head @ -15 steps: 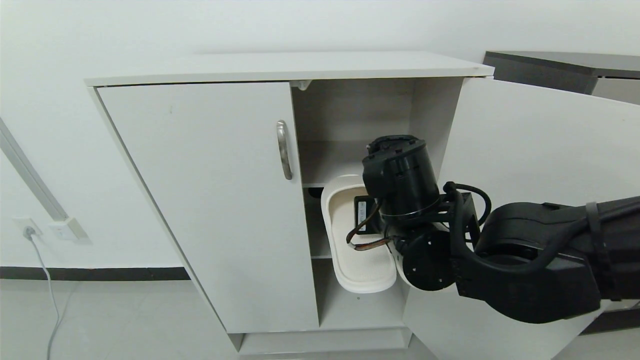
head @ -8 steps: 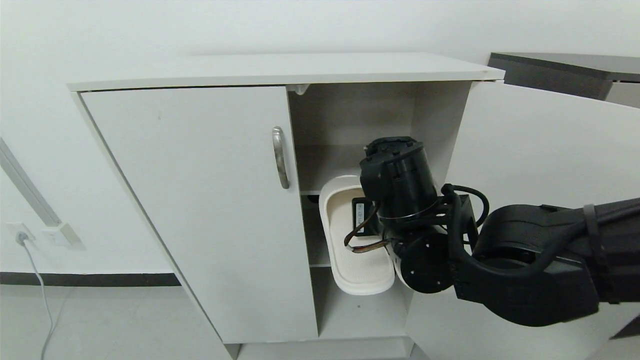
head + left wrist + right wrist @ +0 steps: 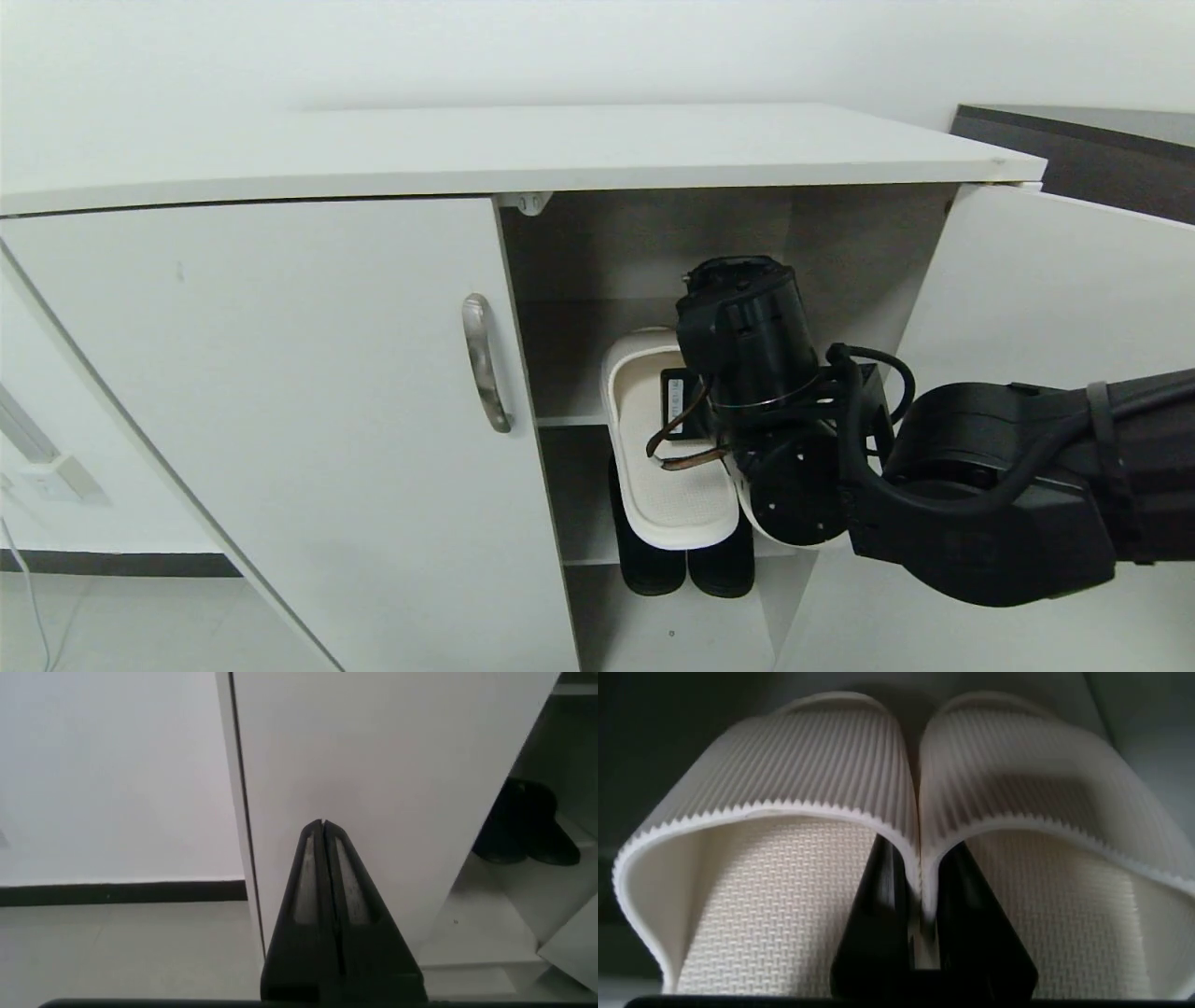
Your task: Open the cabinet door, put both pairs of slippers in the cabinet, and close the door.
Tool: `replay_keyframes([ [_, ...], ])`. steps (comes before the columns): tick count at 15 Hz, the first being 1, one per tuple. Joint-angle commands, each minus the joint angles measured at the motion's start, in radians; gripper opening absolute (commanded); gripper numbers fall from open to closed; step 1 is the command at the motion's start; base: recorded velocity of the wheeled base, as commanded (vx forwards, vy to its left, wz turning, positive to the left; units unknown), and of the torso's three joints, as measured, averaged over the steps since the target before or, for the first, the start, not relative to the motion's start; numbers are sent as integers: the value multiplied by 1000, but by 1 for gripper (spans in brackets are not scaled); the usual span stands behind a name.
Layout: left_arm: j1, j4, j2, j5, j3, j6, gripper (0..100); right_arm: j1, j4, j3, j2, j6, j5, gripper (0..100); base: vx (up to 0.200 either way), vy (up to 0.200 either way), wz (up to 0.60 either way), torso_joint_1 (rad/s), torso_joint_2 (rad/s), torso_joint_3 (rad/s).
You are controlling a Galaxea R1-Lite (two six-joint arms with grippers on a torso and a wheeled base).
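Grips the white slippers (image 3: 672, 509) with the right jaws, clamped on the two straps' touching inner edges, at the open right half of the cabinet (image 3: 560, 149), around middle-shelf height. Holds the left jaws shut and empty, facing the closed left door (image 3: 280, 420). Finds the black slippers (image 3: 686, 569) on a lower shelf, just below the white pair.

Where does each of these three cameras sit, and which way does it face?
Head view: on the head, looking forward and down at the cabinet; the right arm shows, holding white slippers.
Left wrist view: on the left wrist, facing the closed door past the shut left gripper.
Right wrist view: on the right wrist, facing the right gripper clamped on the white slippers.
Shared: head and left wrist views both show the black slippers on a shelf.
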Motion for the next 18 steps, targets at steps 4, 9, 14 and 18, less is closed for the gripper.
replay_keyframes([
  [4, 0, -1, 1, 0, 0, -1, 0, -6, -19, 1, 14, -34, 2, 0, 0, 0, 0, 0, 0, 0],
  [9, 0, -1, 1, 2, 0, -1, 0, -89, -9, -154, 130, -54, 17, 0, 0, 0, 0, 0, 0, 0],
  [14, 0, -1, 1, 2, 0, -1, 0, -124, 43, -287, 190, -64, 52, 0, 0, 0, 0, 0, 0, 0],
  [18, 0, -1, 1, 3, 0, -1, 0, -159, 116, -465, 262, -64, 54, 0, 0, 0, 0, 0, 0, 0],
])
